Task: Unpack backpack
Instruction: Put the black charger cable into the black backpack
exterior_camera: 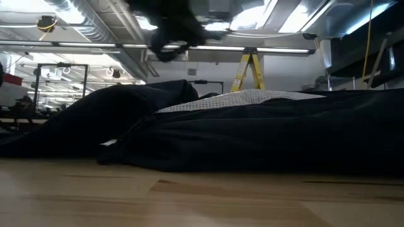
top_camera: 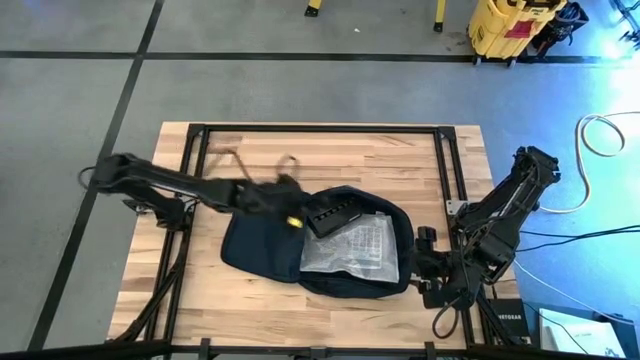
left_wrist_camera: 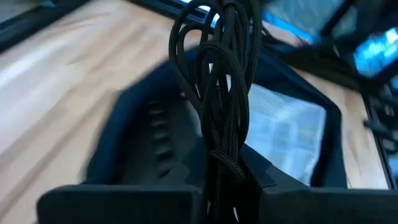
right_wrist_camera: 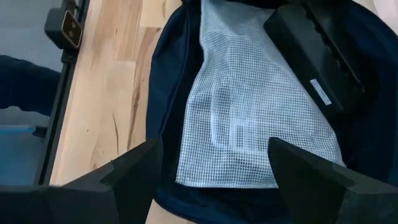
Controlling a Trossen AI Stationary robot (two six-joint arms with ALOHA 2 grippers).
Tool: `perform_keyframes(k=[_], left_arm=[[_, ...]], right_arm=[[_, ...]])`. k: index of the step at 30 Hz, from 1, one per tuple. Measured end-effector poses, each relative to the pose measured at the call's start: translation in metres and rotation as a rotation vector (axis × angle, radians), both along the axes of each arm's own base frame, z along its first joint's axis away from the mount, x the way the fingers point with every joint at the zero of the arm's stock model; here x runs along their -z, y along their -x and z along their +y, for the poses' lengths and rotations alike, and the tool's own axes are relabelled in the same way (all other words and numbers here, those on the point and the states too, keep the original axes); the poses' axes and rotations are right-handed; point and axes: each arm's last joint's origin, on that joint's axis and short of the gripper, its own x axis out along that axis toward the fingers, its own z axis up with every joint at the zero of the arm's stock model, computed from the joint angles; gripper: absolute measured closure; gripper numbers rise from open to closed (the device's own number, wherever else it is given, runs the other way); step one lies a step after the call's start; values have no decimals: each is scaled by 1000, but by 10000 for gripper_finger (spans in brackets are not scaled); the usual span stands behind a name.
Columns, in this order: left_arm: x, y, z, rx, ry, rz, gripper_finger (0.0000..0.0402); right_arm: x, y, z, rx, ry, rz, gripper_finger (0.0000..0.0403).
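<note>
The dark navy backpack (top_camera: 260, 250) lies flat and open in the middle of the wooden table. A white mesh pouch (top_camera: 352, 245) and a flat black device (top_camera: 335, 212) lie in its opening. My left gripper (top_camera: 268, 197) hangs above the backpack's left part, shut on a bundle of black braided cord (left_wrist_camera: 217, 81). My right gripper (top_camera: 428, 262) stands open at the backpack's right edge. In the right wrist view its fingers are spread wide above the mesh pouch (right_wrist_camera: 249, 93), touching nothing. My left gripper pinches the cord bundle between its two fingers at one end of the loops (left_wrist_camera: 221, 158), several strands together. The fingers come from the table's left, slanting down. The loops stick out past the fingertips, and the whole bundle is lifted clear of the backpack.
A black metal frame (top_camera: 320, 130) runs around the table's far and side edges. Bare wood shows to the left of the backpack and along the far side. The backpack (exterior_camera: 252, 132) fills the low view across the table.
</note>
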Motion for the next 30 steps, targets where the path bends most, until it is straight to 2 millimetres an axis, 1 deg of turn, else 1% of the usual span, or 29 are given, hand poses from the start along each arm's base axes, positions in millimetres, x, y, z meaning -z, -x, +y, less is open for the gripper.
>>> perform_keyframes(k=[2,6,8,10,12,14,17,20,24,26,28,30], left_arm=[[6,-26,-12,65,-16,31,380],[21,-70,-29,154,-46,170,380],[23,-87,-32,193,-37,230,380],[20,-99,-31,185,-43,299,380],[19,-107,-31,191,-78,376,380],[16,-114,-32,221,-118,418,380],[6,-120,-35,257,-156,420,380],[-2,-123,-28,272,-170,394,380],[-4,-129,-17,268,-194,349,380],[-5,-131,-13,254,-235,331,380],[-3,-133,-10,228,-302,338,380],[7,-137,-8,197,-369,374,380]], right_arm=[[0,0,0,9,-3,2,127],[1,1,0,20,-28,28,127],[1,1,0,18,-44,41,127],[1,2,0,25,-56,47,127],[1,2,0,26,-62,53,127],[1,2,1,23,-67,59,127],[1,2,1,21,-70,63,127],[1,2,1,19,-69,63,127],[1,2,1,21,-70,63,127],[1,2,1,20,-70,64,127],[1,2,1,20,-70,63,127],[1,2,0,22,-71,64,127]])
